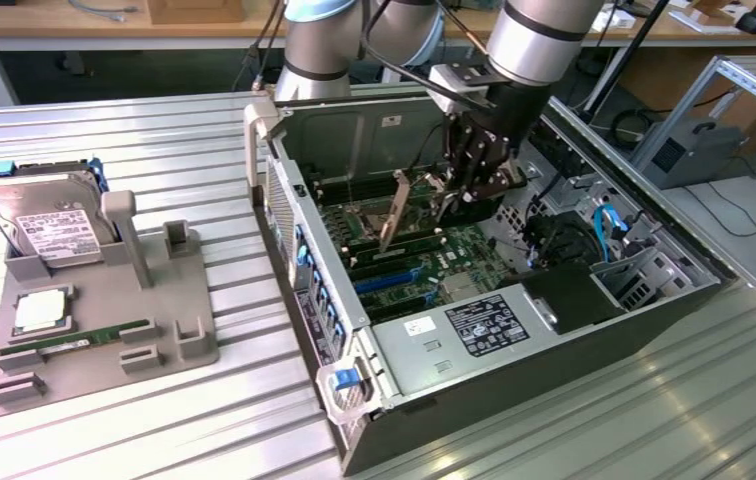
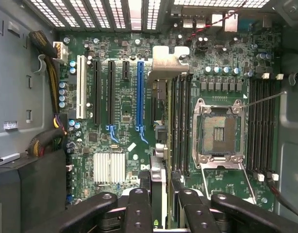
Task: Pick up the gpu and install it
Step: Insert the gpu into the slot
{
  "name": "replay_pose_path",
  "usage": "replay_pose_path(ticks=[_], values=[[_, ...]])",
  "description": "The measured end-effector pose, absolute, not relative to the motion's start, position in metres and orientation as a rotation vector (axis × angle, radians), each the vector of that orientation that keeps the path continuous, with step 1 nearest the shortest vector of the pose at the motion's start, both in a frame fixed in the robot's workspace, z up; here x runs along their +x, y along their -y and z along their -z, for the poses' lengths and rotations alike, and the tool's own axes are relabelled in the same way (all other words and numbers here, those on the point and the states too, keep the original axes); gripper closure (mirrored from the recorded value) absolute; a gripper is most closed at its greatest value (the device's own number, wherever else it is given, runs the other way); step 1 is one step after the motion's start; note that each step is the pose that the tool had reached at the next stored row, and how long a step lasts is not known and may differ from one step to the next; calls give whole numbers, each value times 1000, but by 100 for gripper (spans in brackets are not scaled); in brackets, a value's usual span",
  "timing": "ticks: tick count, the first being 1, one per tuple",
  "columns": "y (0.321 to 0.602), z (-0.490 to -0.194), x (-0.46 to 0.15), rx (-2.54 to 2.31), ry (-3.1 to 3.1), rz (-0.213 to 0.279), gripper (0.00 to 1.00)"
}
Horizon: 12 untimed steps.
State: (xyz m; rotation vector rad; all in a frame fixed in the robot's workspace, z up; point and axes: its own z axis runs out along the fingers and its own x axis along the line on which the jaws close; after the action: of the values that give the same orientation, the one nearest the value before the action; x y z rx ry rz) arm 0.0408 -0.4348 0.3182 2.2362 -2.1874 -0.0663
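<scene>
The gpu (image 2: 158, 167) appears edge-on in the wrist view as a thin dark card with its pale metal end bracket (image 2: 169, 60) at the far end. My gripper (image 2: 161, 208) is shut on it, one black finger on each face. The card hangs above the green motherboard (image 2: 122, 141), between the long blue slot (image 2: 140, 92) and the black memory slots. In the exterior view, the gripper (image 1: 469, 190) is lowered into the open computer case (image 1: 485, 330), and the gpu (image 1: 398, 212) slants down from it, just above the board.
An open processor socket (image 2: 219, 133) and a finned heatsink (image 2: 109, 167) sit on the board. Cable bundles (image 2: 49, 141) lie by the case wall. On the exterior view's left, a grey fixture (image 1: 178, 340) holds a hard drive (image 1: 51, 225), a RAM stick (image 1: 78, 340) and a processor (image 1: 42, 310).
</scene>
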Motion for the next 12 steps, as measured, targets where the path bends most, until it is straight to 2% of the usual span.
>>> replay_pose_path(ticks=[12], values=[[451,-312,31,2236,2187,66,73]])
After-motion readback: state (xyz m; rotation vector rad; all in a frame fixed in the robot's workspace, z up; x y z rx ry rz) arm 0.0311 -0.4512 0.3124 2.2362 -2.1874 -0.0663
